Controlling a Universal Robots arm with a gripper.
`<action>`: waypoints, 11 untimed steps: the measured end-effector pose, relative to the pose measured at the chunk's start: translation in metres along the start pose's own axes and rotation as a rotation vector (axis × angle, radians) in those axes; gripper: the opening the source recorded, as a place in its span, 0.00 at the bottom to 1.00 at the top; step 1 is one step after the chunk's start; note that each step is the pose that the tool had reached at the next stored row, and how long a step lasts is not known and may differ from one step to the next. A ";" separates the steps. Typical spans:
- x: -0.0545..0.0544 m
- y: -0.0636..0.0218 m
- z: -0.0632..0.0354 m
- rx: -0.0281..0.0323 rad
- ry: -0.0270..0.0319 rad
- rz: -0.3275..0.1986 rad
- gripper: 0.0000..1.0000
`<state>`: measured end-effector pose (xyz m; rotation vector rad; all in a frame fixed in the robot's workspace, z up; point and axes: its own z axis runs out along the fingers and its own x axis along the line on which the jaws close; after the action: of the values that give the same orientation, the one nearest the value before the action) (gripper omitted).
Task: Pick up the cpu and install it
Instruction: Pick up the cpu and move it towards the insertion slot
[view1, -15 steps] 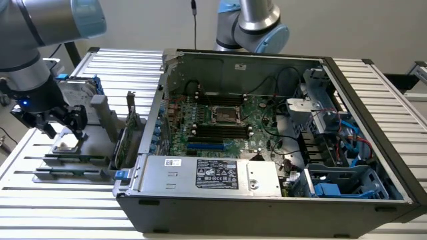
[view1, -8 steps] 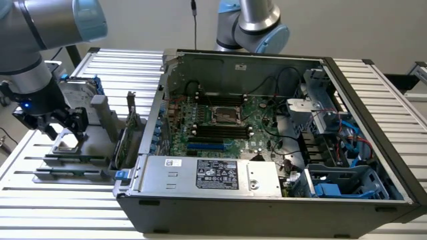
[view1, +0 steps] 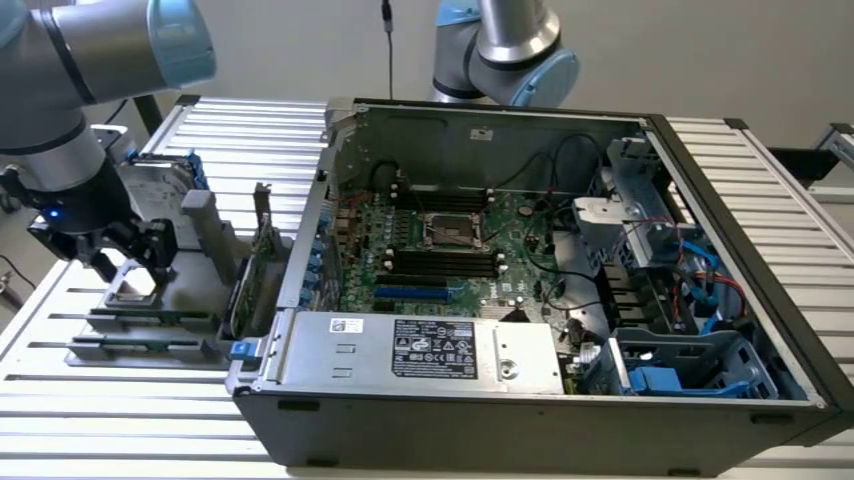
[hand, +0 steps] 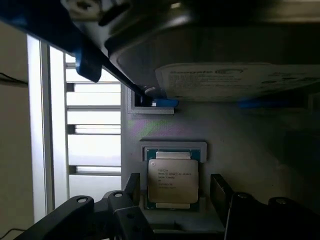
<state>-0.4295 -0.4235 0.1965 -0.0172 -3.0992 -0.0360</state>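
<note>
The cpu (hand: 172, 181), a small square chip with a shiny silver top, lies flat in a recess of the grey plastic tray (hand: 240, 145). My gripper (hand: 175, 196) hangs just above it and is open, with one dark finger (hand: 133, 186) on each side of the chip and a small gap on both sides. In the exterior view the gripper (view1: 131, 268) is low over the cpu (view1: 134, 293) at the exterior view's left, beside the open computer case (view1: 534, 400). The empty cpu socket (view1: 451, 231) sits in the middle of the motherboard (view1: 514, 275).
A silver hard drive with blue rails (hand: 225, 60) stands in the tray right behind the cpu. Expansion cards (view1: 260, 260) stand upright between tray and case. A second arm (view1: 501, 50) rises behind the case. The slatted table (view1: 80, 400) lies around it all.
</note>
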 end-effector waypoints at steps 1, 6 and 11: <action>0.000 0.0000 0.0005 0.0000 0.0001 0.000 0.67; 0.000 -0.0001 0.0028 0.0001 0.0004 0.001 0.67; 0.000 -0.0002 0.0058 0.0000 0.0003 0.001 0.67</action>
<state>-0.4295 -0.4235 0.1907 -0.0184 -3.0988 -0.0359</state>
